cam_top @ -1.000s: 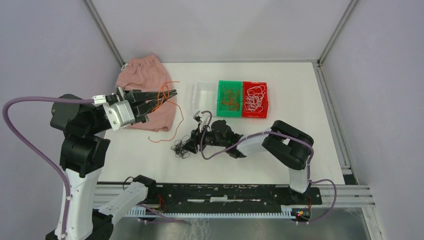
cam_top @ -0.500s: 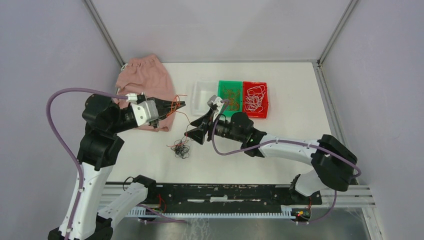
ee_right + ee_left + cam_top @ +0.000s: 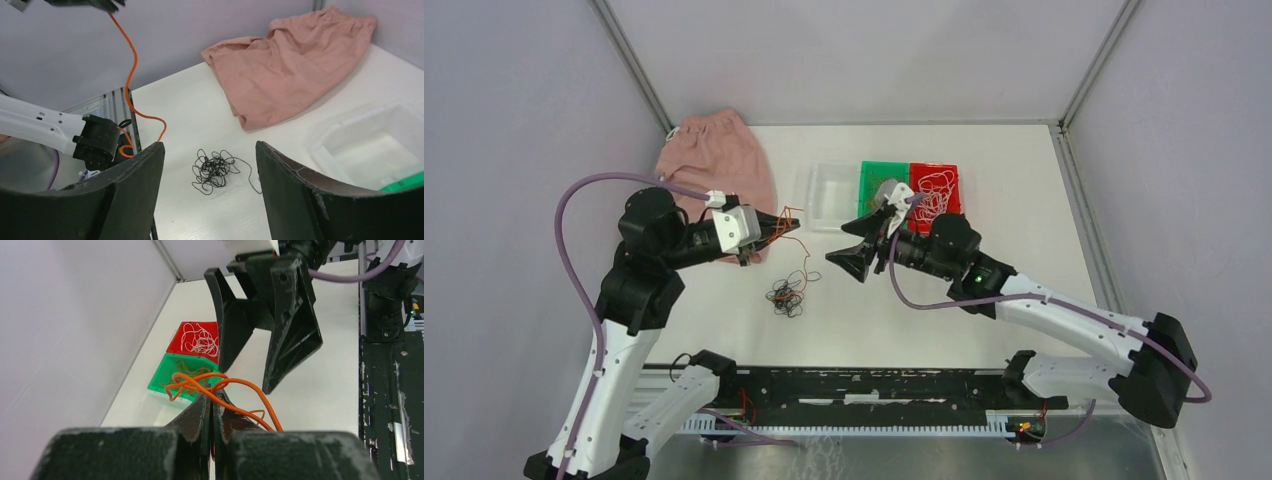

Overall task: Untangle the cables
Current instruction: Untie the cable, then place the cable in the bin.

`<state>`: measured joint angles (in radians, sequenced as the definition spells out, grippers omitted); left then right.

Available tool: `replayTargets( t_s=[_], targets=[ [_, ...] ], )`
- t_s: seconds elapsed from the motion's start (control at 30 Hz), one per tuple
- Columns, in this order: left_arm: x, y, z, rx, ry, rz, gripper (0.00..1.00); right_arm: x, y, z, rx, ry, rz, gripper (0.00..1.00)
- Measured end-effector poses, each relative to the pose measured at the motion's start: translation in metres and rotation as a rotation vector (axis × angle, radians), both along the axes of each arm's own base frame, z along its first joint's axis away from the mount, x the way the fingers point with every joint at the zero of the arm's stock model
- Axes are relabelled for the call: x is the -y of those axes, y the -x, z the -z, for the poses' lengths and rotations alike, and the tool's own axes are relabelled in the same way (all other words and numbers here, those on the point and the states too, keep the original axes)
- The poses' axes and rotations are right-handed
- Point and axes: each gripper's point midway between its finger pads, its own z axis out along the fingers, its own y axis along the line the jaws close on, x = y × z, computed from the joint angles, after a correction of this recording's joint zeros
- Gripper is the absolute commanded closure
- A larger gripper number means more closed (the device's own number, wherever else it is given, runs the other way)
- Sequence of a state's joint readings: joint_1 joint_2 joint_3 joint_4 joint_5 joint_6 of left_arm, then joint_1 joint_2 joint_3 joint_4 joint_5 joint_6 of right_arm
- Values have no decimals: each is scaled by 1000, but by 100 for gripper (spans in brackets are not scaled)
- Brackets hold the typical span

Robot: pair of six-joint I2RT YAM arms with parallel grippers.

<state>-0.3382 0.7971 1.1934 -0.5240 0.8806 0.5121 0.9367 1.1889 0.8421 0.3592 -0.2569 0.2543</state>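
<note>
My left claw (image 3: 212,399) is clamped shut on an orange cable (image 3: 236,382), holding it above the table (image 3: 1024,210). My right claw (image 3: 852,246) faces it with fingers wide apart, holding nothing. A black cable clump (image 3: 786,297) lies on the table below them.

Pink cloth (image 3: 719,160), clear tray (image 3: 823,172), green bin (image 3: 883,165), red bin (image 3: 955,203), white table (image 3: 1024,225)
</note>
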Motion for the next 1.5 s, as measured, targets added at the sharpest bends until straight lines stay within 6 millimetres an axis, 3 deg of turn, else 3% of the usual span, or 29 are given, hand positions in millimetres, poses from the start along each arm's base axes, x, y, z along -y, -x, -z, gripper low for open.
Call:
replayTargets(
  t_s=[0.17, 0.37, 0.6, 0.73, 0.8, 0.83, 0.87, 0.93, 1.03, 1.13, 1.3, 1.5],
  targets=[
    [-1, 3, 0, 5, -1, 0, 97, 11, 6, -33, 48, -39, -22, 23],
    [-1, 3, 0, 5, -1, 2, 97, -9, 22, -63, 34, -99, -164, 23],
    [-1, 3, 1, 4, -1, 1, 97, -44, 24, -49, -93, -96, -299, 28],
    [-1, 3, 1, 3, -2, 1, 97, -54, 24, -39, -145, -79, -334, 49],
    [-1, 2, 1, 3, -2, 1, 92, -57, 23, -39, -156, -78, -339, 76],
    [-1, 2, 1, 3, -2, 1, 84, -57, 23, -41, -163, -79, -341, 88],
    [-1, 2, 1, 2, -2, 1, 71, -58, 22, -43, -168, -83, -339, 95],
    [-2, 1, 1, 3, -3, -10, 51, -57, 18, -46, -172, -85, -324, 99],
    [-5, -2, 8, -21, -21, -37, 36, -49, -1, -43, -202, -82, -259, 100],
    [-11, -5, 26, -47, -80, -68, 25, -25, -44, -39, -246, -93, -120, 100],
    [-25, -9, 71, -85, -231, -102, 22, 31, -111, -22, -279, -79, 164, 100],
    [-41, -8, 115, -132, -365, -132, 22, 72, -150, 9, -233, 82, 414, 100]
  ],
)
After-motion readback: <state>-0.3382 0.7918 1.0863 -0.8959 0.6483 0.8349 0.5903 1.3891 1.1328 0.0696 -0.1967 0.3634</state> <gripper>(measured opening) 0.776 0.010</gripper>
